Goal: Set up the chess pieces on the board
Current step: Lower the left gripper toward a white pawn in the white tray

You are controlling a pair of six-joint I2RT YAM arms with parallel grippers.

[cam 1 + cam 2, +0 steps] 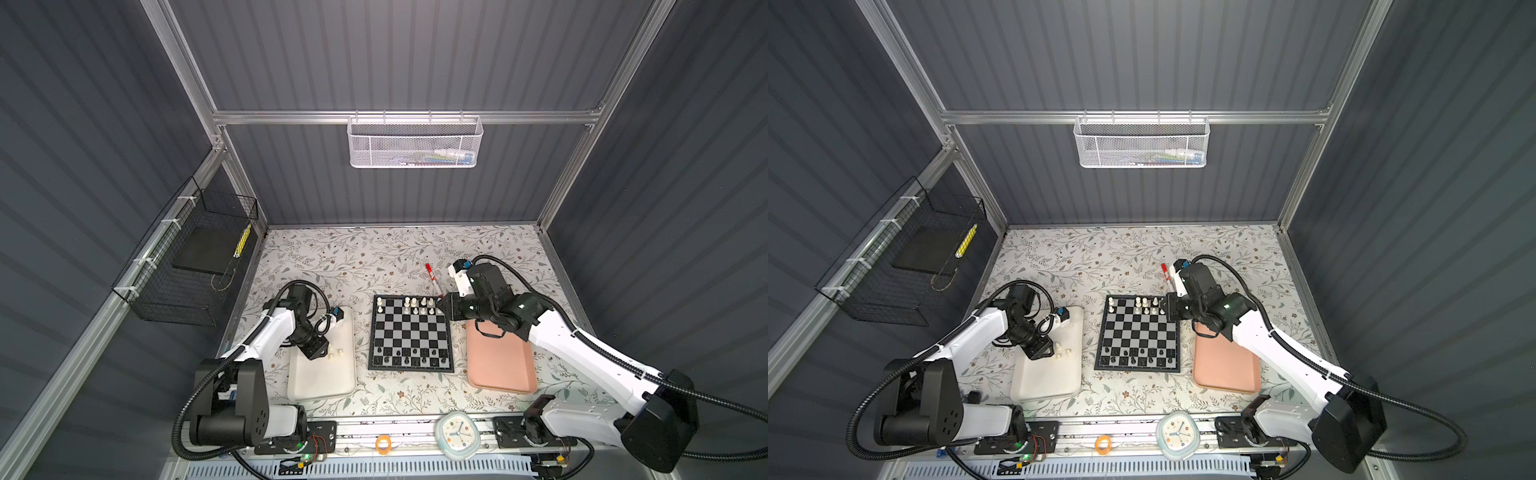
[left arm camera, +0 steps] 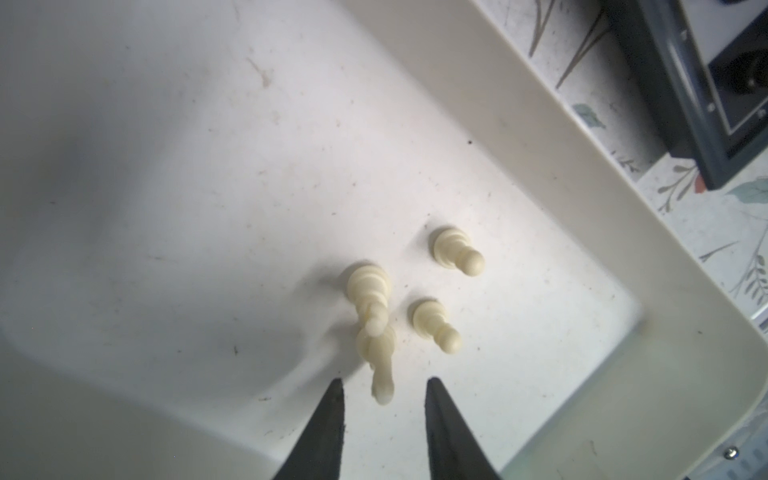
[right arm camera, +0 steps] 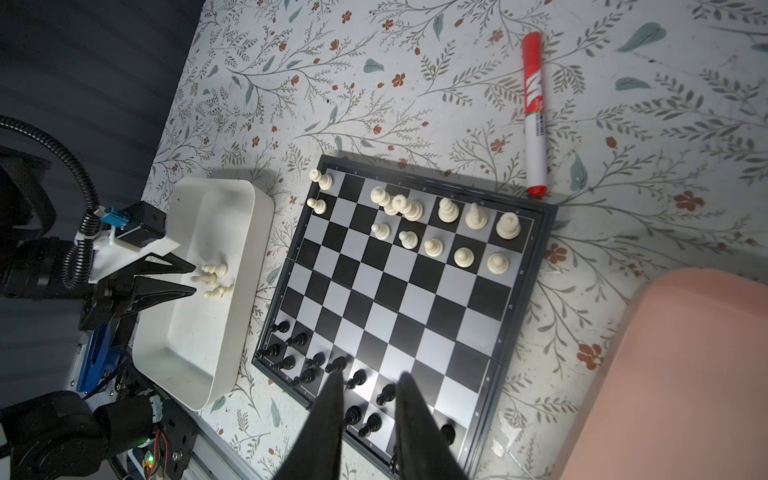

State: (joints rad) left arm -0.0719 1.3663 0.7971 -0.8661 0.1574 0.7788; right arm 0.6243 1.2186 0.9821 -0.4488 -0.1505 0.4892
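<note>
Centring the left tool [image 2: 384, 419], jaws apart, on the nearest cream piece [image 2: 376, 357] in the white tray [image 2: 540, 137] should avoid nudging neighbouring pawns [image 2: 436, 328]; the right tool [image 3: 370, 415], apart and empty, hovers by the board [image 3: 415, 291].

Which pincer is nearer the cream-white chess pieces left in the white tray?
Left. The left pincer hangs open right over the cream-white plastic chess pieces in the white rectangular tray; the right pincer is across the black-and-silver chessboard, by its far right corner.
</note>
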